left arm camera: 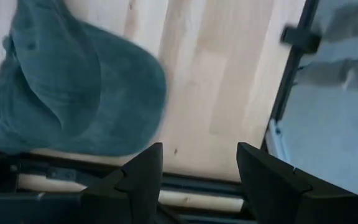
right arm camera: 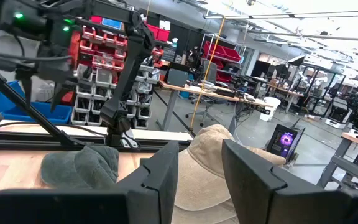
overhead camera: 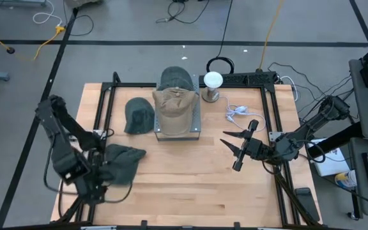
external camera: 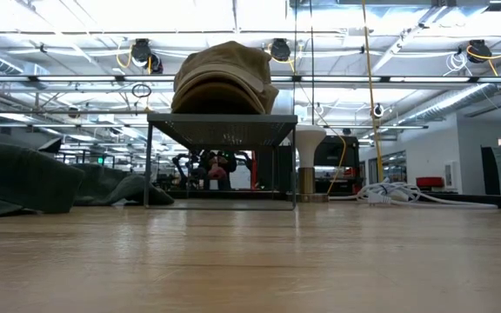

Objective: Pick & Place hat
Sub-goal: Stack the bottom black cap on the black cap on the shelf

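A tan hat sits on top of a grey metal stand at the table's far middle, and a dark green hat lies behind it. A second green hat lies on the table left of the stand. A third green hat lies crumpled at the near left. My left gripper points down, open, over the table's left edge rail beside this hat, with nothing between its fingers. My right gripper hovers level at the right, open and turned toward the tan hat.
A black frame borders the table. A white bulb on a small stand and a loose white cable lie right of the metal stand. Bare wood spreads across the near middle.
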`<action>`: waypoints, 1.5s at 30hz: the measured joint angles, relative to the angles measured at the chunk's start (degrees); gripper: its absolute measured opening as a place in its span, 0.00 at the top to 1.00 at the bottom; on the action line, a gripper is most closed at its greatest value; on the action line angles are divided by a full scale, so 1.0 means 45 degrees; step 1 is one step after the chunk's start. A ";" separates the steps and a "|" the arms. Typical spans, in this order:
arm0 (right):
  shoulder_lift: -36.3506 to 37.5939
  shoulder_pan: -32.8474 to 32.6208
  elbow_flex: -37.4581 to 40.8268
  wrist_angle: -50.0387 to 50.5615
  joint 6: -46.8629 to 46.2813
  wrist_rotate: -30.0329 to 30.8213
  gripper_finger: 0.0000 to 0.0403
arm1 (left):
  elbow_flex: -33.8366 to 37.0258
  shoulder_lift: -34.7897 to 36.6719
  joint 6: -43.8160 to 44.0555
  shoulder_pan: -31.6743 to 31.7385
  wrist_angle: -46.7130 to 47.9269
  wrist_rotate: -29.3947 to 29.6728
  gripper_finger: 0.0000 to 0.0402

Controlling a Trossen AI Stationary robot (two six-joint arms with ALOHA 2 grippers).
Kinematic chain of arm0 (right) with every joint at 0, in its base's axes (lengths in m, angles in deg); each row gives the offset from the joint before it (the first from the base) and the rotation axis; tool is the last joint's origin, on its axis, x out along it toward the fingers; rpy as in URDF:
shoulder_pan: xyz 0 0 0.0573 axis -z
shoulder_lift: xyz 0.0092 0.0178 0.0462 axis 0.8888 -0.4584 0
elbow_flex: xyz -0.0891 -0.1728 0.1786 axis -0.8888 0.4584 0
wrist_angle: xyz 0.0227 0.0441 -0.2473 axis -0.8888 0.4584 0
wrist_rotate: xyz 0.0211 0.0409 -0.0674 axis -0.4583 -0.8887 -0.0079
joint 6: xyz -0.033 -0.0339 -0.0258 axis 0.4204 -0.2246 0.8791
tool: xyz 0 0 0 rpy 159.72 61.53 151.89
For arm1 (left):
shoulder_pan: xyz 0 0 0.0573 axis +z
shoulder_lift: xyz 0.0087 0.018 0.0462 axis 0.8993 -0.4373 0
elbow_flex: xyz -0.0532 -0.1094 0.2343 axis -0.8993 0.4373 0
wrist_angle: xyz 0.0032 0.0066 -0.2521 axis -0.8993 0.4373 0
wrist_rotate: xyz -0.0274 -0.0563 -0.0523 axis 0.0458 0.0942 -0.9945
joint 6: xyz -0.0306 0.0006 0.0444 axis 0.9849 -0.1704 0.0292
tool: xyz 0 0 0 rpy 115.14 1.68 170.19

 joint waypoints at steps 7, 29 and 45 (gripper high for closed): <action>0.0000 0.0000 0.0000 -0.0005 -0.0024 -0.0005 0.71 | 0.0000 -0.1361 0.0091 -0.1133 -0.0552 0.0083 0.48; -0.0005 0.0000 -0.0005 0.0102 0.0400 0.0008 0.71 | -0.0005 -0.7437 0.2173 -0.1209 0.2008 0.0845 0.48; -0.0005 -0.0001 -0.0005 0.0335 0.0403 0.0024 0.71 | -0.0005 -0.7530 0.1297 -0.2075 0.1559 0.1428 0.48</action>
